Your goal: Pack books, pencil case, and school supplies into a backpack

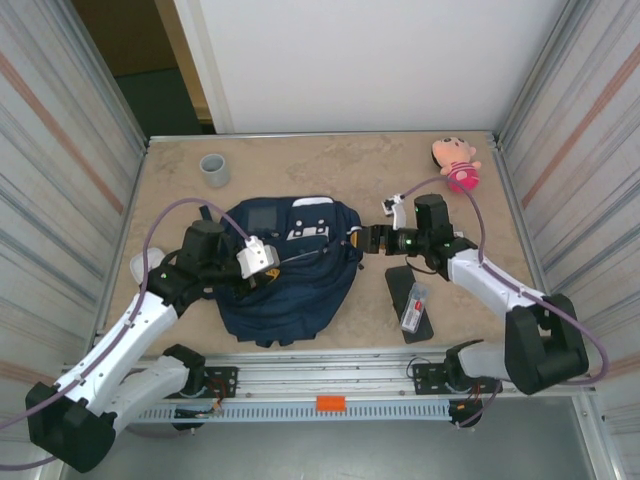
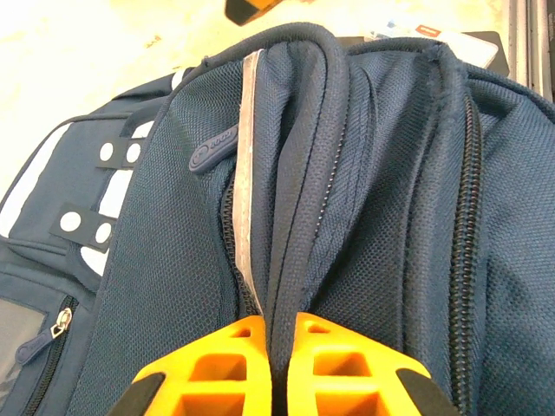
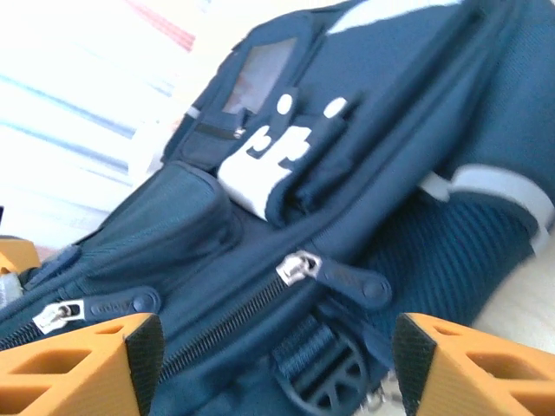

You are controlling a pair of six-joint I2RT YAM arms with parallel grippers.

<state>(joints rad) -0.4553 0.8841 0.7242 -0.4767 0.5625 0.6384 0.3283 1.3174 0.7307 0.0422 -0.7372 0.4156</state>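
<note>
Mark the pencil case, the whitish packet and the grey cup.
pencil case (image 1: 399,285), top view, its bare far end.
whitish packet (image 1: 415,308), top view, its middle.
grey cup (image 1: 215,170), top view, its middle.

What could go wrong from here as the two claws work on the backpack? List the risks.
1. The left claw pinches only a thin fold of the backpack; when pulled, the fold may slip free.
2. The right claw stands open before a zip pull and a strap buckle; it could catch the buckle instead.
</note>
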